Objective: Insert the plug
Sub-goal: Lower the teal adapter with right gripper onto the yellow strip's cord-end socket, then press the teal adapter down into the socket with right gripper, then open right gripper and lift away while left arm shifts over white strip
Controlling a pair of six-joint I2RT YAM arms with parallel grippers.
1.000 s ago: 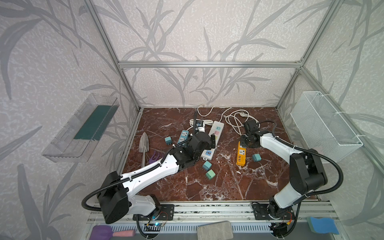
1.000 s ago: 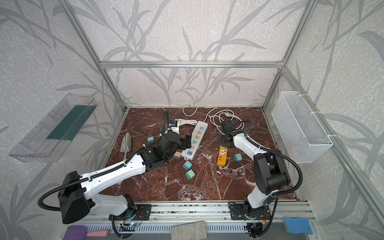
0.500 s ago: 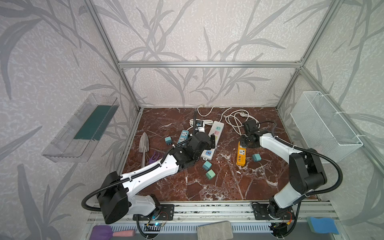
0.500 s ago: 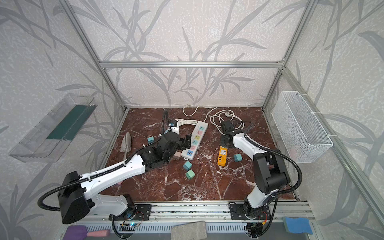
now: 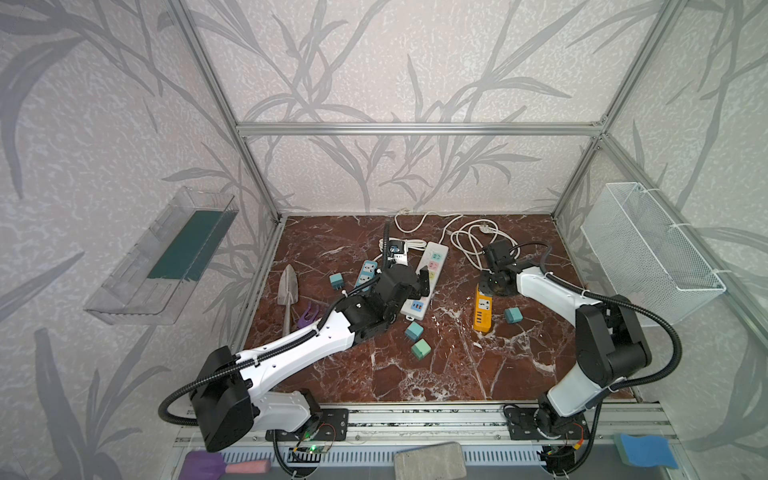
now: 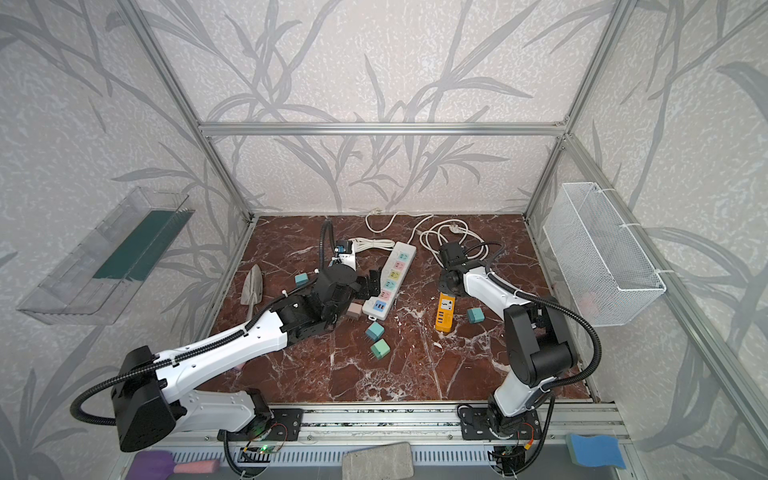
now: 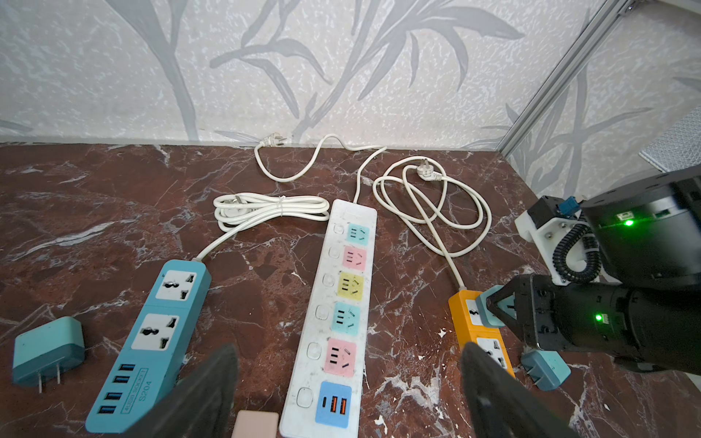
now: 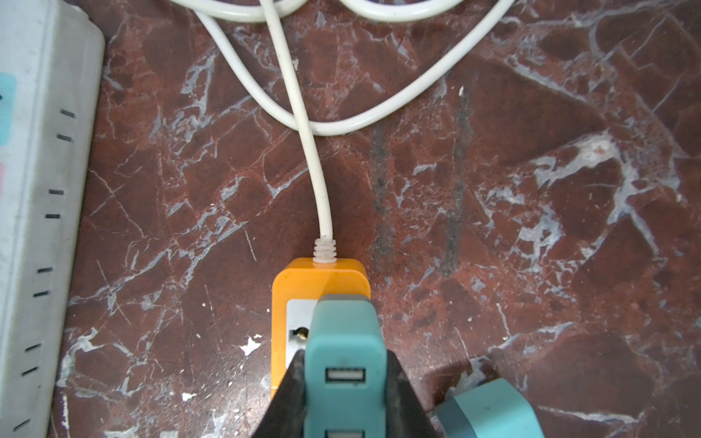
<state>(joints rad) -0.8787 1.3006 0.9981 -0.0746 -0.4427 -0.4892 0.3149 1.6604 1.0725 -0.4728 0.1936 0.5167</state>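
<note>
Where both arms reached: I saw a red marble table (image 5: 498,365) carrying three power strips, their white cords and some loose adapters.
Left gripper (image 7: 347,349): from my desk I read its jaws as spread wide with nothing between them. It hung high over the USB end of the white power strip (image 7: 341,303).
Right gripper (image 8: 345,354): it was closed narrowly on the plug (image 8: 343,333), one finger on each flank, at the cord end of the orange power strip (image 8: 322,277).
White power strip: it lay mid-table, its coloured sockets facing up.
Blue power strip (image 7: 151,341): it lay beside the white one, on its left in both top views, and did not touch it.
Orange power strip: it lay apart from the white one, on its right in both top views.
Plug: a teal adapter with USB ports, held over the orange strip's end socket. One socket hole showed beside it, and I could not tell whether its prongs were seated.
Teal adapters (image 5: 414,331): two lay near the white strip's USB end, one by the blue strip and one beside the orange strip.
Pink adapter (image 7: 256,424): it sat just beside the white strip's USB end.
</note>
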